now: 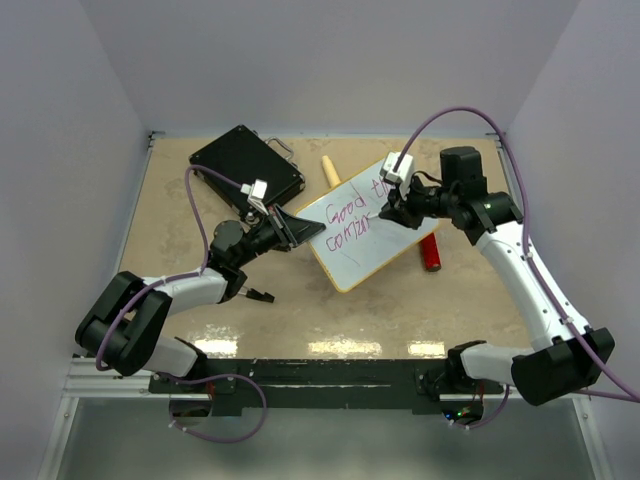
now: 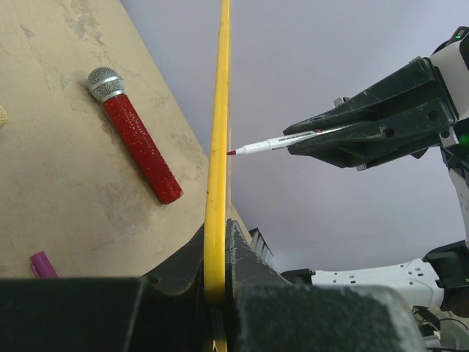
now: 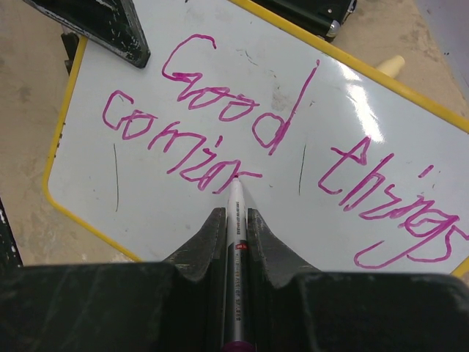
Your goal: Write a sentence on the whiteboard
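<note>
We see our left gripper (image 1: 310, 230) clenched on the left edge of the whiteboard (image 1: 350, 250), our right gripper (image 1: 386, 212) grasping a marker (image 3: 236, 220), its tip at the second line of the sentence (image 3: 220, 125)

case (image 1: 247, 165) left of whiteboard (image 1: 352, 262), microphone (image 1: 430, 252) right

A robot lab cell — blank white walls (image 1: 330, 60) enclose a beige table (image 1: 330, 310).

The sentence (image 3: 253, 121) on the whiteboard (image 3: 161, 209) reads "Good things" above and roughly "comin" below. Print on the marker (image 3: 236, 242) is too small to read.
</note>
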